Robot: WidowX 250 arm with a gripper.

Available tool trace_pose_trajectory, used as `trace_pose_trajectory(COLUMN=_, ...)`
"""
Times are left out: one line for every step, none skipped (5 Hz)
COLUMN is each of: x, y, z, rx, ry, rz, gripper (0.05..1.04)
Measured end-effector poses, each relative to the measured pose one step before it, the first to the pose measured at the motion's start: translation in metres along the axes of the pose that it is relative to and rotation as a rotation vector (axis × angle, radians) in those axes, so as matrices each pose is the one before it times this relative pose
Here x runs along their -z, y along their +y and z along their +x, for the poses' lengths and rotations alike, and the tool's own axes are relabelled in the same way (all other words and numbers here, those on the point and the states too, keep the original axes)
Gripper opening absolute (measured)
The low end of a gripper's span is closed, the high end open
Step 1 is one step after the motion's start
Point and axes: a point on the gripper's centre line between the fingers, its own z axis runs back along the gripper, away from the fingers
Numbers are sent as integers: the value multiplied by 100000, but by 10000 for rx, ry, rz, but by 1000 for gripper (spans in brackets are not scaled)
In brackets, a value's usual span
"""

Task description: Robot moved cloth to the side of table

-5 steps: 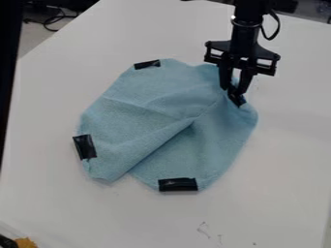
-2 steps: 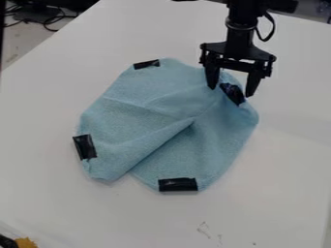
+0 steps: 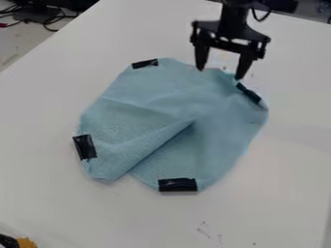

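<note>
The black gripper point(image 3: 220, 75) hangs at the upper right, its two fingers spread wide and nothing between them. Its fingertips are at the upper right edge of the light blue cloth point(image 3: 148, 111); whether they touch it I cannot tell. The cloth lies on the table with a diagonal fold from its middle to its lower edge. Black tape pieces mark the cloth at its upper left, left, bottom and upper right edges.
The white table point(image 3: 284, 164) surrounds the cloth on all sides. Dark cables point(image 3: 40, 19) lie beyond its upper left edge. An orange and black object point(image 3: 24, 242) sits at the lower left corner.
The gripper has opened, let go of the cloth's upper right edge and moved up and slightly left. That edge has spread outward to the right, its tape now farther right.
</note>
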Motion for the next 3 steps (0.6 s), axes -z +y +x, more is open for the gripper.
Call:
trace_pose_trajectory(x=-2234, y=1495, z=-1844, rx=-334, ry=-141, rz=355, gripper=1000)
trace_pose_trajectory(x=1489, y=722, z=-798, rx=-421, ry=64, rz=-523, gripper=1000)
trace_pose_trajectory(x=657, y=442, z=-373, rx=73, ry=116, rz=-52, gripper=1000)
